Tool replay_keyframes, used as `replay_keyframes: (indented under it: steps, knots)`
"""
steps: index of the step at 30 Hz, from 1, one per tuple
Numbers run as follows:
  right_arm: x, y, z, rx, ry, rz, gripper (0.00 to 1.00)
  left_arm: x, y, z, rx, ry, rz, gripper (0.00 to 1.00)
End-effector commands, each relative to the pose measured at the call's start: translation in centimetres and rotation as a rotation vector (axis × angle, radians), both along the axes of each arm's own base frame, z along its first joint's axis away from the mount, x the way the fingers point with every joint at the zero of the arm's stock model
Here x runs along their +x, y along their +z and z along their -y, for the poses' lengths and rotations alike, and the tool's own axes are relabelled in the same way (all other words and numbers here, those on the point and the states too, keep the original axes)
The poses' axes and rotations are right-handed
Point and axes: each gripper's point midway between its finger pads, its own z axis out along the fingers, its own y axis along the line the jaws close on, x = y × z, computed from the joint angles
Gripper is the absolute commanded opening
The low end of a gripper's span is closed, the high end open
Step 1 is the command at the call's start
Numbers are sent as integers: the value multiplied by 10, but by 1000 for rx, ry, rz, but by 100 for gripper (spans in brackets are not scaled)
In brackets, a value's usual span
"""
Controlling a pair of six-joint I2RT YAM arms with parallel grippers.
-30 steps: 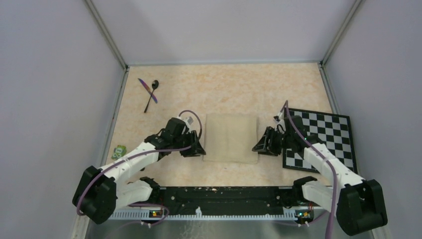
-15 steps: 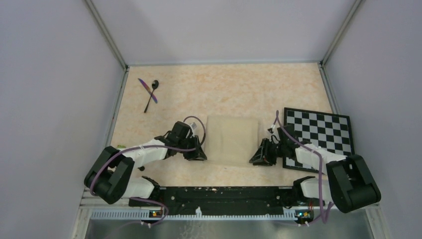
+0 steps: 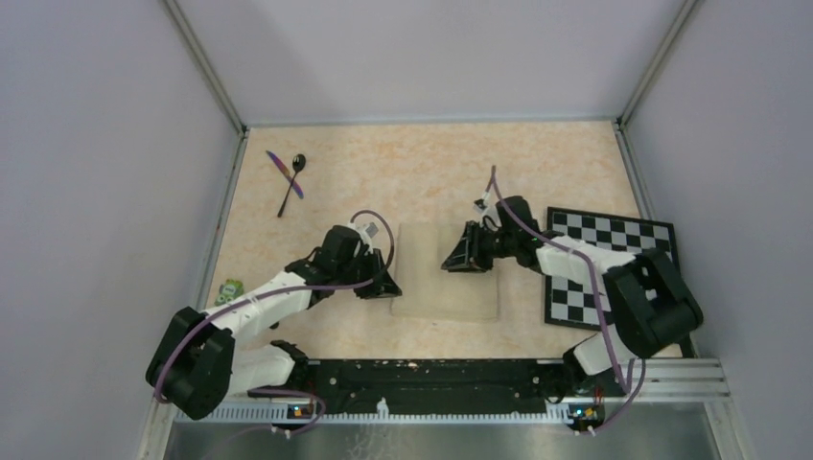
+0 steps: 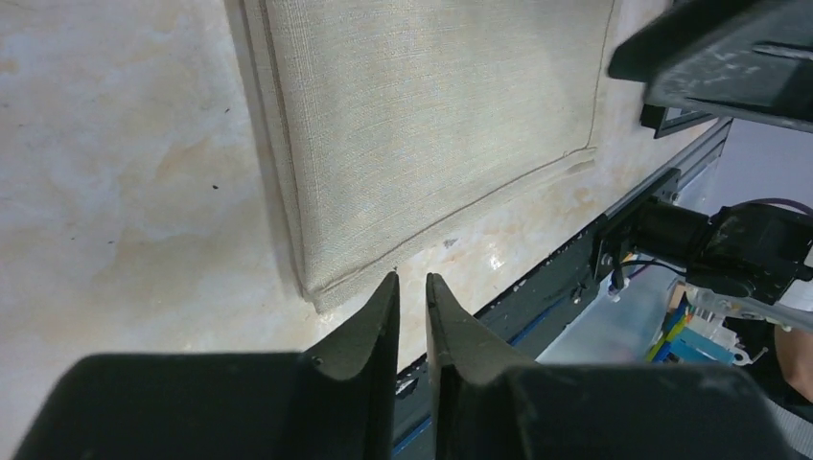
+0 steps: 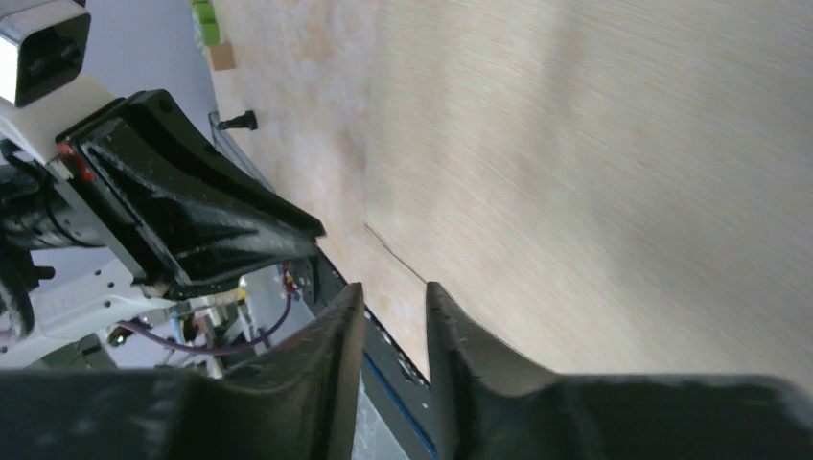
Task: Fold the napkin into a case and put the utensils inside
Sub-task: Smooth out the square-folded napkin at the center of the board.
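Closely set, the left gripper (image 4: pixel 412 287) shows only a thin slit between its black fingers, with nothing in it. Its tips sit just off the corner of the napkin (image 4: pixel 431 125), which lies at their 11 o'clock. The right gripper (image 5: pixel 391 297) has its fingers a narrow way apart. The cloth edge runs up to one tip, and blur hides whether it is pinched.

From above, the napkin lies flat at the centre of the mottled beige tabletop (image 3: pixel 431 172), the left gripper at its 8 o'clock corner, the right over its 1 o'clock part. The cloth is a coarse, linen-like weave with a stitched hem.

The black spoon (image 3: pixel 292 182) and purple knife (image 3: pixel 285 174) lie crossed at 10 o'clock, well apart from the cloth. A checkerboard (image 3: pixel 623 259) lies at 3 o'clock. Plain pale walls (image 3: pixel 431 57) enclose the table.
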Motion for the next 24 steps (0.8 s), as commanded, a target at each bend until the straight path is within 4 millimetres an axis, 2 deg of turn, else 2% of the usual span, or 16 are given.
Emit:
replay_keyframes:
  steps: [1, 4, 7, 10, 17, 24]
  knots:
    - [24, 19, -69, 137, 77, 52, 20, 2, -7, 6, -20, -9, -11, 17]
    - [36, 11, -104, 201, 96, 21, 4, -4, -30, 0, 10, 7, -54, 10]
    - [42, 1, -132, 228, 121, 5, 0, -10, -45, -3, 21, 13, -86, 7]
    - [45, -14, -147, 209, 130, -4, 0, -12, -53, -6, 47, 11, -107, 4]
    - [63, -60, -151, 76, 105, -1, 0, -15, -61, -12, 96, 23, -136, 0]
    - [95, -88, -145, 57, 90, -9, 0, -20, -67, -16, 117, 21, -164, 0]
